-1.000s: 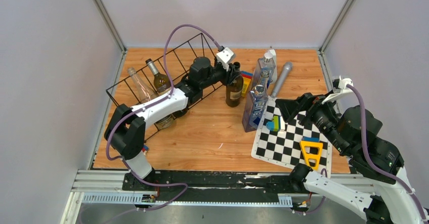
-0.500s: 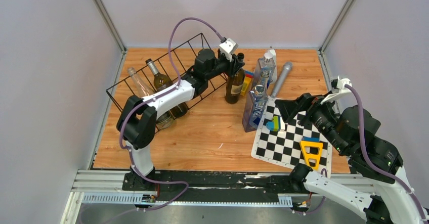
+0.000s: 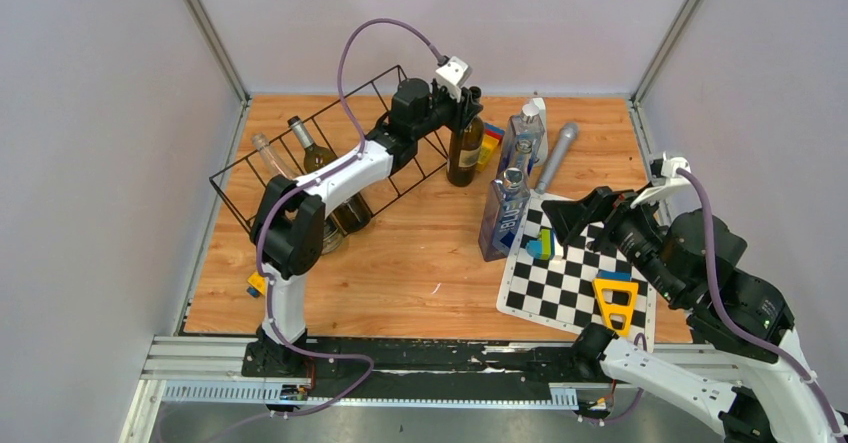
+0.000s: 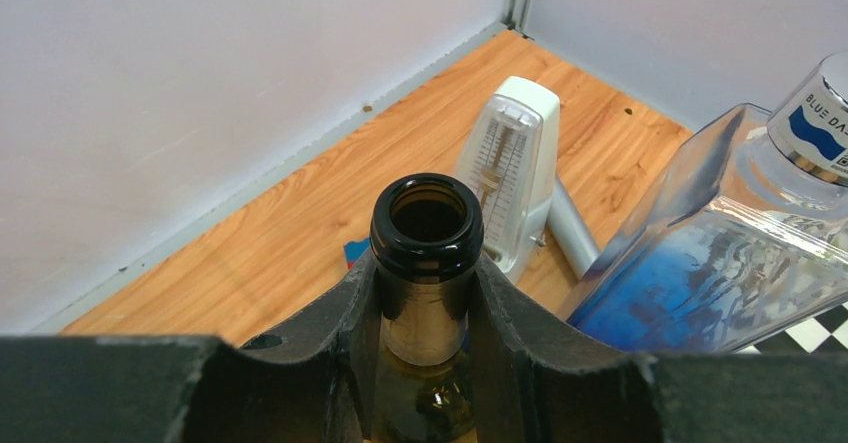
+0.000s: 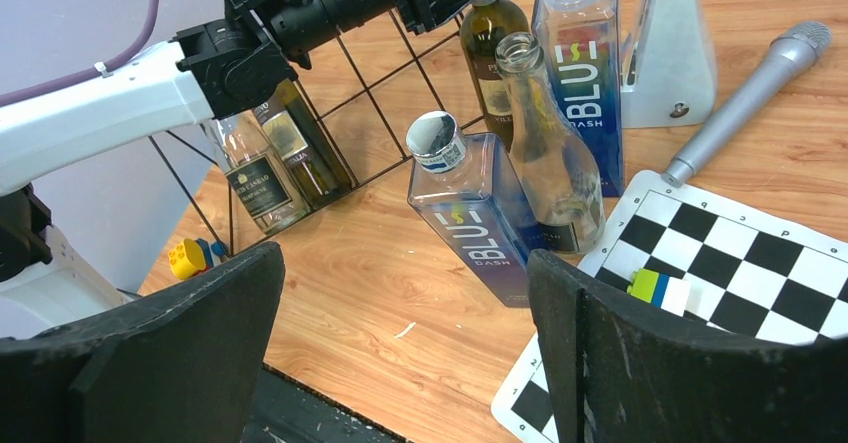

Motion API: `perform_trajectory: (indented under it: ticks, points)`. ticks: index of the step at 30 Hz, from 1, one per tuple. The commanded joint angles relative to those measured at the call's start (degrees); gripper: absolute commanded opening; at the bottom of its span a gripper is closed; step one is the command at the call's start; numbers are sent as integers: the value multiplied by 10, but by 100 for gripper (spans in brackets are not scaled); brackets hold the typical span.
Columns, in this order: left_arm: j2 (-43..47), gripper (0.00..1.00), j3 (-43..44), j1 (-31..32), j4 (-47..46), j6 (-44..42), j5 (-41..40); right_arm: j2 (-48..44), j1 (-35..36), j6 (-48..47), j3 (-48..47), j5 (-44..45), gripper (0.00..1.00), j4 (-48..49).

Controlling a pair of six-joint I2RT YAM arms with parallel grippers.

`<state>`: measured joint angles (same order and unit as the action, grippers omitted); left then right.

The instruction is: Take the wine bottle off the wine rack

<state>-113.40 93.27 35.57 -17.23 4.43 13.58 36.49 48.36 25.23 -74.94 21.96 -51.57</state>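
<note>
**Item: wine bottle** (image 3: 463, 158). Dark glass, mouth open, upright. It sits at 12 o'clock on the counter (image 3: 400, 263), just outside the 3 o'clock end of the wine rack (image 3: 300, 128). From above you cannot tell whether its base rests on the wood or hangs just over it.

**Holder: left gripper** (image 4: 427, 298). It is clamped on the bottle's neck just under the lip, one finger on each side.

**Change in the last second.** Your left arm has stretched out and carried the bottle from nearer the counter's centre toward the 12 o'clock wall. The grip is unchanged and the bottle is outside the wire frame. By my judgement the removal is as good as done, and what remains is to set the bottle down and let go.

**Wine rack.** A black wire frame lying diagonally at 10 o'clock. A clear bottle (image 3: 268, 158) and a labelled bottle (image 3: 312, 158) remain in it toward its 9 o'clock end.

**Right gripper** (image 5: 405, 263). Its fingers are wide apart and hold nothing. It hovers at 4 o'clock by the checkerboard mat (image 3: 575, 283) and has not moved.

**Neighbours at the bottle's 3 o'clock.**
- A Blue Dash bottle (image 3: 523, 138) and a white metronome (image 4: 510, 178) are close by.
- A microphone (image 3: 556, 155) lies beyond them.
- The spot is crowded, so you risk a knock when you place the bottle.
</note>
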Motion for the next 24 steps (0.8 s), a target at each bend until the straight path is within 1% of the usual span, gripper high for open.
perform_trajectory:
  ticks: [1,7,11,14,24]
  points:
    - [29,0,21,-1,-58,16,20,-8,3,10,2,-8,92,-4]
    - [65,0,-56,-1,-95,45,44,-11,2,15,8,-11,92,-4]
    - [82,0,-84,4,-126,68,51,-11,2,16,9,-11,92,-3]
    - [83,0,-88,14,-141,77,53,-9,2,18,8,-13,92,-2]
    - [67,0,-76,41,-147,80,55,-15,2,19,4,-16,91,-6]
